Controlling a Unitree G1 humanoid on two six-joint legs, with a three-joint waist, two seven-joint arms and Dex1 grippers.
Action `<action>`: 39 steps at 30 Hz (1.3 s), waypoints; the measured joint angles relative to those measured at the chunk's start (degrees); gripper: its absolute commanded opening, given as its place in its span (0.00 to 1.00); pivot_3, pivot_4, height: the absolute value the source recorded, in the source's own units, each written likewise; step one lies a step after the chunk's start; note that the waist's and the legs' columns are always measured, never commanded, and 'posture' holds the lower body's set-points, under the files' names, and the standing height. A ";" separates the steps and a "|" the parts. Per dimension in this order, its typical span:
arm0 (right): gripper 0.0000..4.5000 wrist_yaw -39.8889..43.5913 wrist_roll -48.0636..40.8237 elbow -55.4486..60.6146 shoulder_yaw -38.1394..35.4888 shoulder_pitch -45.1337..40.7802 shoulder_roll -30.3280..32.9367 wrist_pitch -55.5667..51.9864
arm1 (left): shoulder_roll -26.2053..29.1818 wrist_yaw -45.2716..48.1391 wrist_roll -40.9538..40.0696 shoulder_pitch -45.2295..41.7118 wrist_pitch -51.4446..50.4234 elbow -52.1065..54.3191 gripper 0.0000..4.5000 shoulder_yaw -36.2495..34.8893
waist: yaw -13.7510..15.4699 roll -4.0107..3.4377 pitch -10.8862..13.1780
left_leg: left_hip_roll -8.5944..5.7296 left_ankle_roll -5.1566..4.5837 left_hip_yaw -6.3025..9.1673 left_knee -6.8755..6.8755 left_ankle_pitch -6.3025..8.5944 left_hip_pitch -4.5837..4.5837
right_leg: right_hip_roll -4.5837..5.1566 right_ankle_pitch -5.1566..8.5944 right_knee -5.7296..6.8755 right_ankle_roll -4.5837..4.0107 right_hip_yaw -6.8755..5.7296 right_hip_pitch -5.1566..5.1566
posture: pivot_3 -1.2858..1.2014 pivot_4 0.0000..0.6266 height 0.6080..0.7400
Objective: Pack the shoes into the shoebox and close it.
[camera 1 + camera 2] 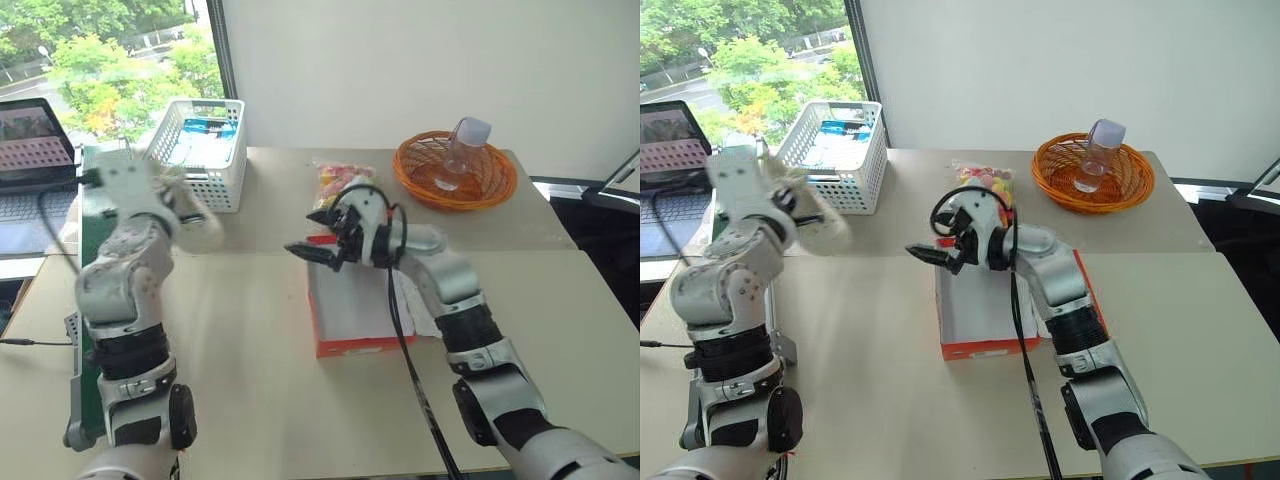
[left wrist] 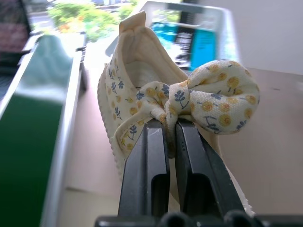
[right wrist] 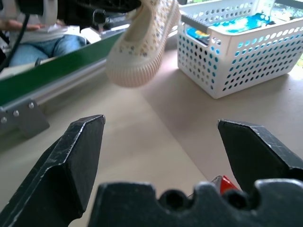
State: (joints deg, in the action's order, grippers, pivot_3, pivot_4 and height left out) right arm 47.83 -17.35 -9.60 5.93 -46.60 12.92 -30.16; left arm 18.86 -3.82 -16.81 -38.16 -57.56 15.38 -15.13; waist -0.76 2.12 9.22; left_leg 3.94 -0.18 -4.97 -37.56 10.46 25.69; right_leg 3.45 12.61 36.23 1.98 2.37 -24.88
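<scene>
My left pincer (image 2: 171, 137) is clamped on the bow of a shoe (image 2: 142, 94), cream fabric with a small flower print and a ribbed pale sole. The shoe hangs in the air off the worktop (image 1: 250, 330), just in front of the white basket (image 1: 205, 150), toe toward the box side. In my right wrist view the same shoe (image 3: 142, 42) floats above the worktop, sole facing down and toward me, with the basket (image 3: 236, 52) beside it and a person's legs in jeans (image 3: 42, 45) in the far corner.

My right pincer (image 1: 318, 235) stands wide apart, holding nothing, level and pointing toward my left, over the far-left corner region of the shoebox (image 1: 345, 320). The box lies open in the middle of the worktop, white inside, red-orange walls, partly covered by my right forearm. I cannot tell what lies in it.

Behind the box sits a bag of colourful sweets (image 1: 340, 180). Further right is an orange wicker bowl (image 1: 455, 175) with a clear bottle (image 1: 462, 150) in it. A laptop (image 1: 30, 150) stands at the far left, and a green rail (image 1: 90, 300) runs along the worktop's left edge.
</scene>
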 measured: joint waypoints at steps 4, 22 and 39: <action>1.00 -1.16 -5.56 1.18 -5.39 -2.18 0.04 -4.72 | -0.94 4.57 -2.67 -1.94 -0.12 1.01 0.00 3.65 | -0.37 0.00 0.00 | 0.00 -0.28 -0.03 0.16 -0.20 0.04 | -0.03 -0.02 0.00 -0.03 0.06 -0.14 | 0.52 0.24 1.00; 1.00 -24.26 -32.13 -6.73 -33.38 -11.01 -0.38 -29.93 | -7.54 17.08 -10.00 -11.49 4.43 1.62 0.00 11.42 | -0.45 -0.04 0.01 | -0.06 -0.29 0.07 0.35 -0.26 0.27 | -0.08 -0.02 -0.10 -0.01 0.09 -0.32 | 0.52 0.24 1.00; 0.61 -27.89 -37.46 -5.46 -33.79 -10.43 -2.73 -30.85 | -9.53 17.08 -10.24 -11.49 6.60 0.88 0.00 11.58 | -0.07 -0.04 0.01 | -0.08 -0.30 0.10 0.33 -0.27 0.32 | -0.07 -0.01 -0.12 0.02 0.06 -0.31 | 0.52 0.24 1.00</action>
State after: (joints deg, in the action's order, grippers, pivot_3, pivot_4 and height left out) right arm 19.94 -54.81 -15.06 -27.86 -57.04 10.19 -61.01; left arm 9.33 13.26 -27.05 -49.65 -50.96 16.26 -3.55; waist -0.83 2.08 9.23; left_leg 3.87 -0.48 -4.87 -37.23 10.19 26.01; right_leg 3.38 12.60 36.11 2.00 2.43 -25.19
